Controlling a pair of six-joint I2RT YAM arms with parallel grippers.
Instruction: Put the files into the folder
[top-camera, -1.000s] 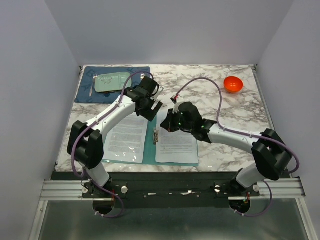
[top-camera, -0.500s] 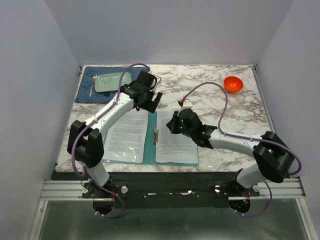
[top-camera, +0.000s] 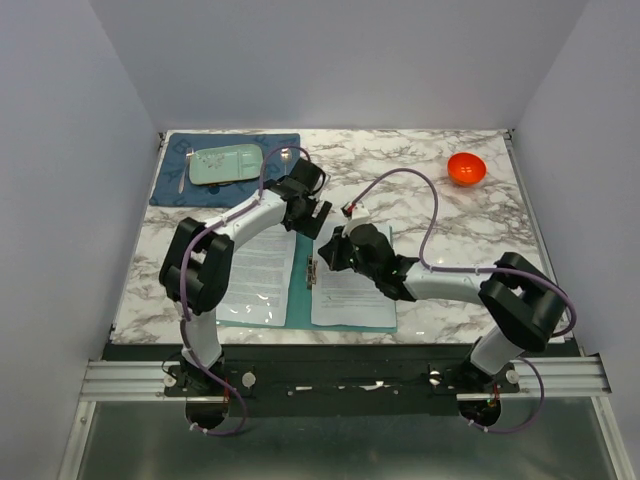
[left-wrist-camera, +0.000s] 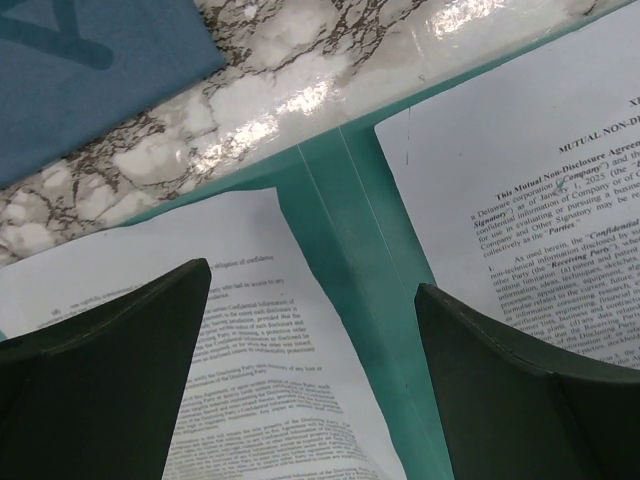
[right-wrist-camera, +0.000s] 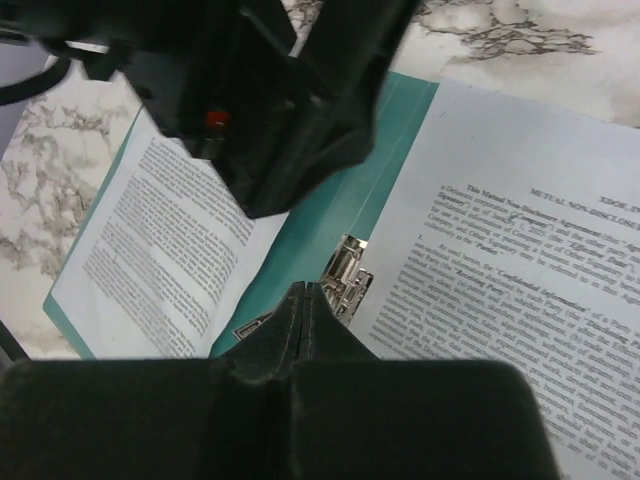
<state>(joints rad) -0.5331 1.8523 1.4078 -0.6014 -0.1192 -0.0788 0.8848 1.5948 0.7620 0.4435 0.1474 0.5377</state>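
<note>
Files (left-wrist-camera: 530, 190) flat in open folder (left-wrist-camera: 350, 260), beneath released left pincer (left-wrist-camera: 310, 280) and clenched right pincer (right-wrist-camera: 305, 300) near clip (right-wrist-camera: 345, 275).

The marble table (top-camera: 500, 220) bears three things — teal folder (top-camera: 298, 298), blue placemat (top-camera: 165, 192), orange bowl (top-camera: 466, 168).

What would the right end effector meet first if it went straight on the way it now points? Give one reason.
Probably the metal clip on the spine of the folder: the shut right end effector aims at it from just beside it, though the depth between them is unclear.
</note>
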